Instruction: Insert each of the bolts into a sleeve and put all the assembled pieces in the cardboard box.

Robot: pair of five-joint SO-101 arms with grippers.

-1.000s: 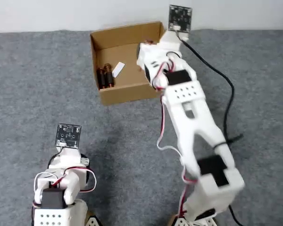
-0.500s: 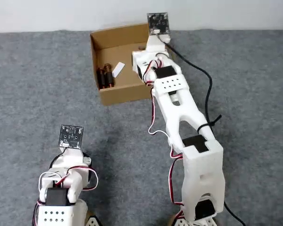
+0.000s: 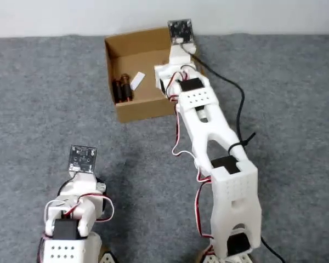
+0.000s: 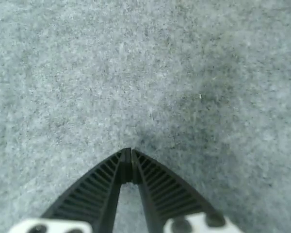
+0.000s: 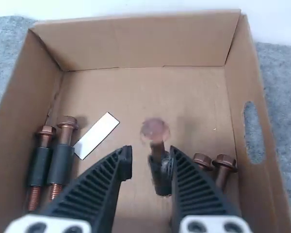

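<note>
Your right arm (image 3: 208,120) stretches from 5 o'clock on the table up to the box (image 3: 142,109) at 12 o'clock, with its wrist over the box's 3 o'clock side. The right pincer (image 5: 150,149) hangs inside the box with its jaws partly open. In the gap stands a bolt in a black sleeve (image 5: 157,170), head end away from the wrist and blurred. It sits close against one finger (image 5: 186,184) and clear of the other, so the pincer does not clamp it. You cannot tell whether it touches that finger or the box floor.

A pair of sleeved bolts (image 3: 122,90) lies side by side along the box's 9 o'clock wall, toward the 7 o'clock corner, with their heads pointing to 12 o'clock. A white paper slip (image 3: 137,80) lies flat just at 2 o'clock of them. Two more bolts (image 5: 224,165) rest by the 3 o'clock wall, the one with the hand slot. Their copper heads show and the rest is hidden behind the finger.

Your left arm (image 3: 71,219) sits folded at 7 o'clock on the table, well apart from the box. The left pincer (image 4: 127,158) is closed tip to tip with nothing in it, above bare grey carpet (image 4: 136,58).
</note>
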